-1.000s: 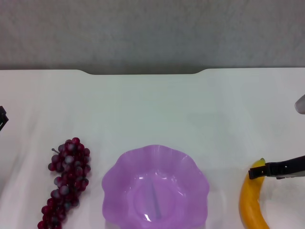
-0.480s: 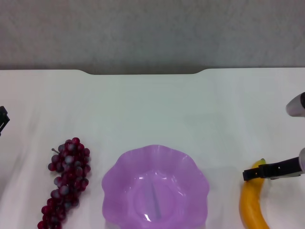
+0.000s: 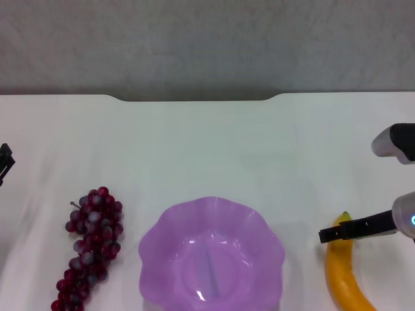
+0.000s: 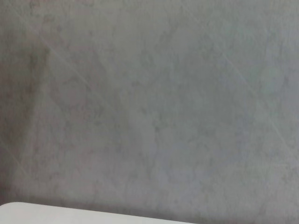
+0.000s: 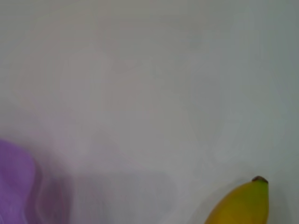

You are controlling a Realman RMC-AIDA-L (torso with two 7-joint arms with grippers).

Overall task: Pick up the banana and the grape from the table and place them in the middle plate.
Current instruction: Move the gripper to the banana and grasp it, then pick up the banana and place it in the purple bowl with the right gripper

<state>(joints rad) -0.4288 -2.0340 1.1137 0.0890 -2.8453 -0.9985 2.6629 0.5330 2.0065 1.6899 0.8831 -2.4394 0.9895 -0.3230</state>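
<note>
On the white table, my right pincer reaches in from the right edge, its dark finger lying across the far end of the banana. I cannot tell from the head view whether it is wide, narrow, or holding the fruit; only one finger shows, and the wrist view shows none. The banana lies flat on the table near the right front corner, its dark tip pointing away from me, well apart from the plate. In my right wrist view, the banana's tip sits at one corner and a slice of purple plate at the other, bare table between them.

The plate sits at the front middle, with nothing in it. The grapes lie to its left, just beside the rim but not touching, stem toward the far edge.

My left pincer shows only as a dark sliver at the left edge, over the table; I cannot tell its state. Its wrist view shows grey wall and a corner of table.
</note>
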